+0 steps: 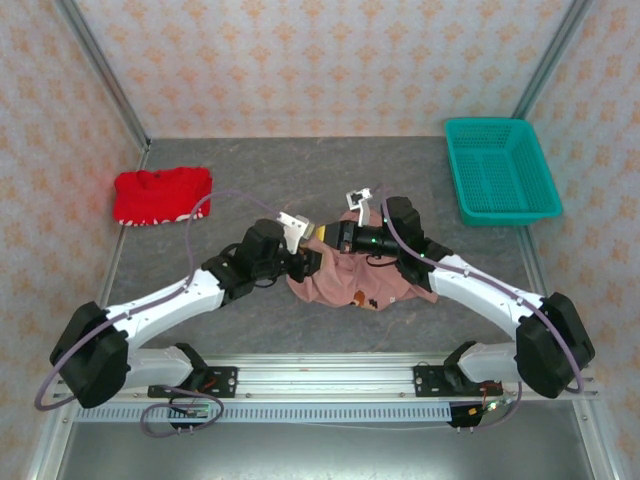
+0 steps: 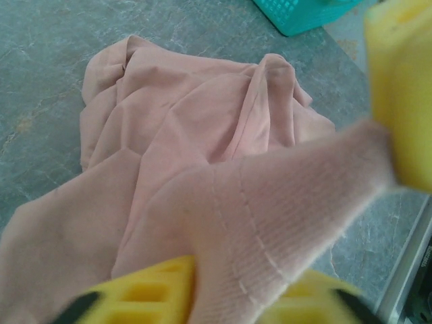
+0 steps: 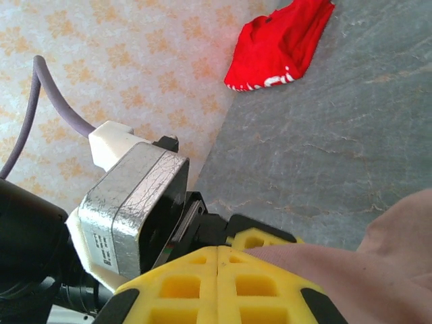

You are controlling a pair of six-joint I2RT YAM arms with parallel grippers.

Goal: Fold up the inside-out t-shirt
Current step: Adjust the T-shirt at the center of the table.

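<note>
The inside-out t-shirt lies crumpled in a salmon-pink heap at the middle of the table, between both arms. My left gripper is at the heap's upper left edge. In the left wrist view it is closing on a stitched hem of the t-shirt, with cloth running between its yellow fingers. That hem stretches taut up to a yellow finger of the right gripper. My right gripper sits close beside the left one. Its fingers are pressed together, with pink cloth leading from their tip.
A bright red garment with white trim lies at the table's back left. A teal mesh basket stands at the back right. Grey tabletop stretches behind the heap. Patterned walls close in the sides and the back.
</note>
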